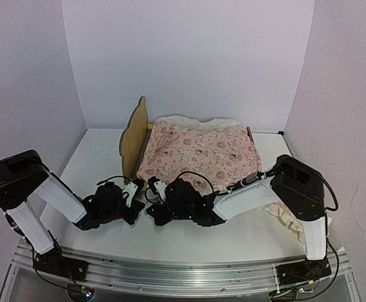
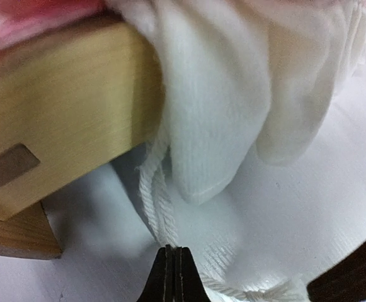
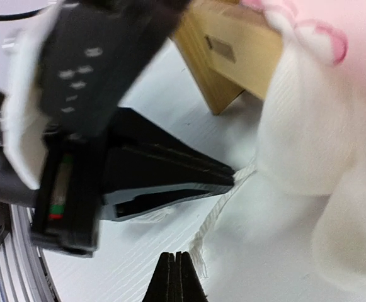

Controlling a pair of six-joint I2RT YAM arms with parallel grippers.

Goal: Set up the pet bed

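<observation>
The pet bed (image 1: 134, 135) stands at the back middle, its pale-wood headboard on the left, and a pink heart-print quilt (image 1: 201, 154) covers it. A white cushion (image 2: 233, 94) hangs over the wooden frame corner (image 2: 57, 107). A white cord (image 2: 154, 195) trails from the cushion onto the table. My left gripper (image 2: 173, 250) is shut on that cord at the bed's near left corner; its tips (image 3: 232, 178) pinch it in the right wrist view too. My right gripper (image 3: 177, 256) is shut on the cord's frayed end (image 3: 201, 248).
A ruffled pillow (image 1: 286, 217) lies on the table at the right, partly under my right arm. The two wrists crowd together in front of the bed (image 1: 148, 201). White walls enclose the table (image 1: 101, 151), and a metal rail (image 1: 183, 267) runs along the near edge.
</observation>
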